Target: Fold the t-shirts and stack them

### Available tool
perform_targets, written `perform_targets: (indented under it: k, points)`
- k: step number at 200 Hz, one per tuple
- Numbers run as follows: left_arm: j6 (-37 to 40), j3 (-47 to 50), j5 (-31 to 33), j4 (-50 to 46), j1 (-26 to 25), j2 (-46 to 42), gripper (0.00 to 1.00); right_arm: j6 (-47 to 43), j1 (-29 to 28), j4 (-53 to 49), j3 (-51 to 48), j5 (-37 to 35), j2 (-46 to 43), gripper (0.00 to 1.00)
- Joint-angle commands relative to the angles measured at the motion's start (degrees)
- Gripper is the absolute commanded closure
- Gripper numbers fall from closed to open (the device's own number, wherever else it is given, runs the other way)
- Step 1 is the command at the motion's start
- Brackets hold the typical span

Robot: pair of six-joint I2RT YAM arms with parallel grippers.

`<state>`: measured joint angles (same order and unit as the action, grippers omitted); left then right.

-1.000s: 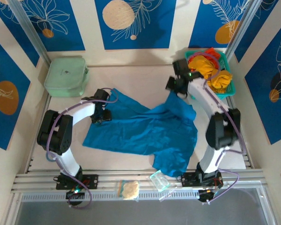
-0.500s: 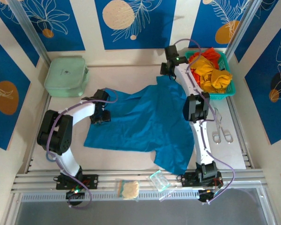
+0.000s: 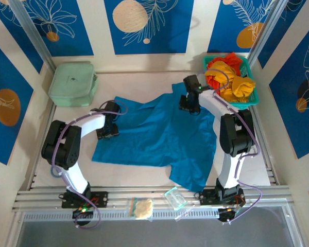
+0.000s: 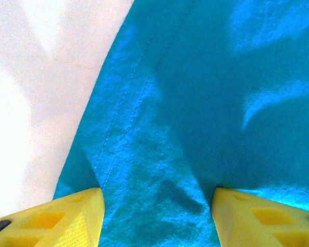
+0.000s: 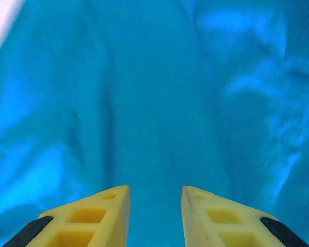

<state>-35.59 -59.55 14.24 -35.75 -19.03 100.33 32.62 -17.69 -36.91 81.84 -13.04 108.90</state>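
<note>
The job is only just starting. One blue shirt (image 3: pixel 159 139) lies open on the table (image 3: pixel 144 85), in the middle between the two arms. It is spread out but not neat: it has wrinkles, its edges are crooked, and one part hangs down toward the near side. No fold is made in it yet. The left gripper (image 3: pixel 108 129) sits low at the left edge of the blue shirt, near a sewn hem. Its yellow fingers (image 4: pixel 51 216) are spread wide apart, with the cloth lying flat under them, so it is not pinching anything. The right gripper (image 3: pixel 189 107) is over the far right part of the same shirt. Its fingers (image 5: pixel 87 216) stand a little apart with smooth blue cloth below, and it does not seem to pinch anything either. The yellow-orange shirts (image 3: pixel 237 85) and a red shirt (image 3: pixel 234 59) are bunched up in the basket (image 3: pixel 245 104) at the far right corner. There is no pile of folded shirts anywhere on the table. So I think almost everything is left to do: flatten the blue shirt, fold it, then take out each other shirt, fold it, and stack them all.
</note>
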Motion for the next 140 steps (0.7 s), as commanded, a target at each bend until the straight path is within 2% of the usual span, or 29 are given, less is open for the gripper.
perform_targets:
  k: [1, 24, 54, 88, 119, 140]
  points:
    - [-2.15, 4.02, 2.89, -5.79, 0.34, -0.69, 0.41, 6.0, -2.58, 2.25, -6.73, 3.53, -1.13, 0.68]
    - [-3.89, 7.03, 2.93, -6.54, 0.42, -4.67, 0.41, 8.51, -4.94, 2.91, -11.43, 4.11, -1.72, 0.68]
    - [-5.34, 8.83, 3.02, -7.97, 0.53, -7.18, 0.41, 9.83, -4.77, 3.83, -14.44, 5.1, -0.48, 0.68]
    - [-5.31, 7.59, 3.51, -8.72, 0.74, -7.66, 0.4, 8.2, -2.21, 4.28, -11.08, 7.89, 4.77, 0.69]
    - [-1.47, -1.48, 4.86, -10.74, 1.51, -6.36, 0.39, 5.99, -0.88, 1.13, -2.35, 7.76, 10.76, 0.71]
    - [1.6, -12.69, 4.96, -13.52, 3.09, -2.49, 0.38, 5.1, -0.34, -0.82, 2.4, 8.24, 13.23, 0.73]
